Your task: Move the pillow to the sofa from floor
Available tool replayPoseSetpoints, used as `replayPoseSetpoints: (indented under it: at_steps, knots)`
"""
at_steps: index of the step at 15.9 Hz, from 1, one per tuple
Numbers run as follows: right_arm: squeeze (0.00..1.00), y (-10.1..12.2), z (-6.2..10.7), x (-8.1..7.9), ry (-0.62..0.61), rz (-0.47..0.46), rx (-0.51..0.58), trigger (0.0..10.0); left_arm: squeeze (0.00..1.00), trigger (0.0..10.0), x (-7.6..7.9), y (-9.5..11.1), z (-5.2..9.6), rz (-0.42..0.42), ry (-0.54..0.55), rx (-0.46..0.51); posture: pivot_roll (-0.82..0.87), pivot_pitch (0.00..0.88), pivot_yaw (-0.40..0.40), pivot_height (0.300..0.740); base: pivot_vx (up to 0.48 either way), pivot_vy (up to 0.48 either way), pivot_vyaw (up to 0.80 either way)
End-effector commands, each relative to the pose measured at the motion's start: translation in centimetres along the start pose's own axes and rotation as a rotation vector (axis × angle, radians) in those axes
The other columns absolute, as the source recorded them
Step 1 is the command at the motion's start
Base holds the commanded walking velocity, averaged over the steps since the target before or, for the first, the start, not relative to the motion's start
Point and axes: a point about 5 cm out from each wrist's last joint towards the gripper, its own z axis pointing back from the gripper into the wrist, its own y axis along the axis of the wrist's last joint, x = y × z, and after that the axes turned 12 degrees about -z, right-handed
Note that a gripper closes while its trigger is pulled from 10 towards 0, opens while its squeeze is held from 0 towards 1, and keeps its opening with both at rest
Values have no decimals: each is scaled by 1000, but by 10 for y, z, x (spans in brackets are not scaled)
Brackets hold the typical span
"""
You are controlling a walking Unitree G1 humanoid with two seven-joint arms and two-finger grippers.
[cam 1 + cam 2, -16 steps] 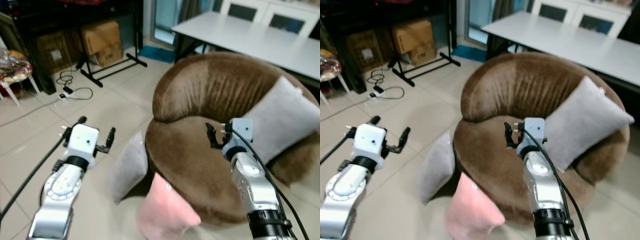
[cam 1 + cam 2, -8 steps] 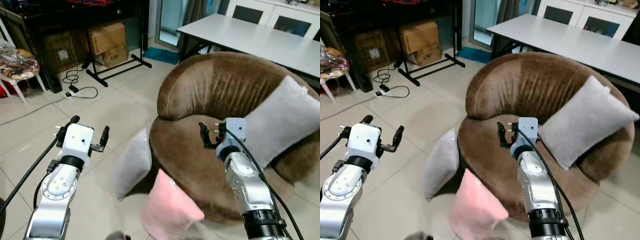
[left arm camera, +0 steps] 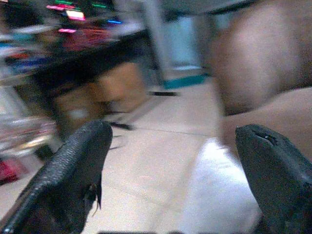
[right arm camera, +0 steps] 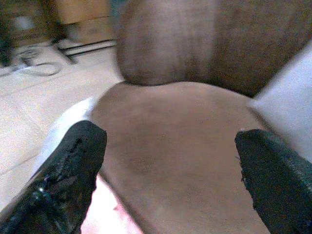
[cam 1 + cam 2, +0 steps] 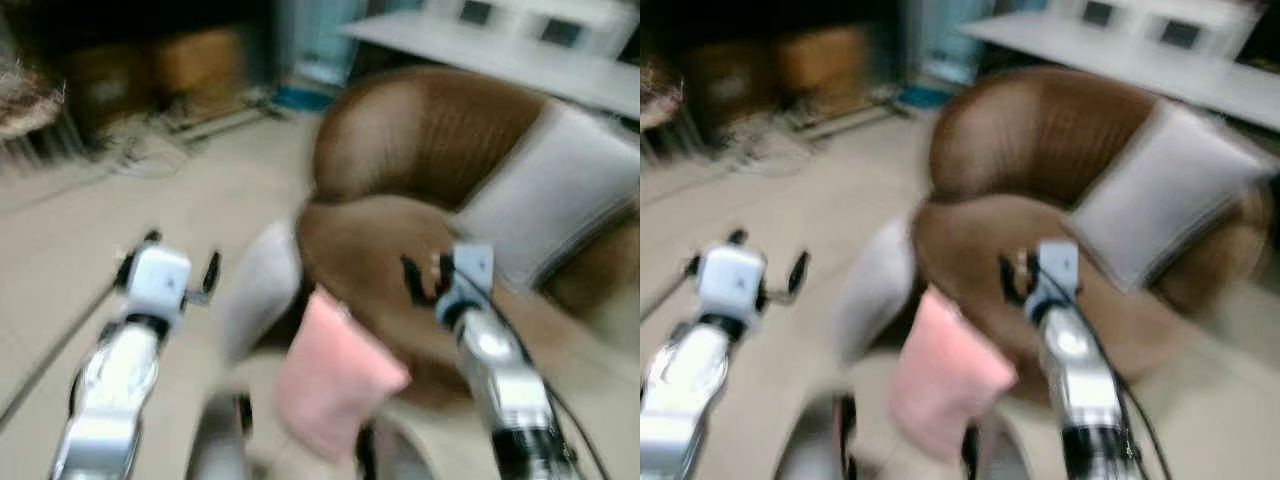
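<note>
The views are blurred. A pink pillow [image 5: 335, 385] stands on the tiled floor against the front of the round brown sofa [image 5: 420, 150]. A grey pillow [image 5: 258, 290] leans on the sofa's left side, also on the floor. Another grey pillow [image 5: 555, 195] rests on the sofa's right arm. My left gripper [image 5: 182, 258] is open above the floor, left of the grey floor pillow [image 3: 214, 195], holding nothing. My right gripper [image 5: 425, 278] is open over the sofa seat [image 4: 180, 141], with nothing between its fingers.
A white table [image 5: 500, 40] stands behind the sofa. Cardboard boxes [image 5: 190, 60], a dark rack and floor cables lie at the back left. A chair with a bag [image 5: 30, 100] is at the far left. My own legs [image 5: 225, 440] show at the bottom edge.
The whole picture has blurred and tipped down, so the camera is moving; my legs now show at the bottom. Both arms keep the same pose and the pillows lie as before.
</note>
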Motion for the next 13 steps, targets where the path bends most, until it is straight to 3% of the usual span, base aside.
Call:
replayPoseSetpoints:
  at_steps: [1,6,13]
  knots:
    - [0,-5,1,0,-7,5,-26,10000,0,10000,4,-3,-1,6,-15,-21,-61,0,-81,560,0,0,0]
    - [0,-7,-1,-2,4,39,-53,10000,0,10000,5,-1,1,37,-18,-5,-53,0,-97,540,0,0,0]
    - [0,-6,-4,-3,-2,108,-68,10000,0,10000,6,-2,4,50,-11,-5,-47,0,-108,540,289,0,63]
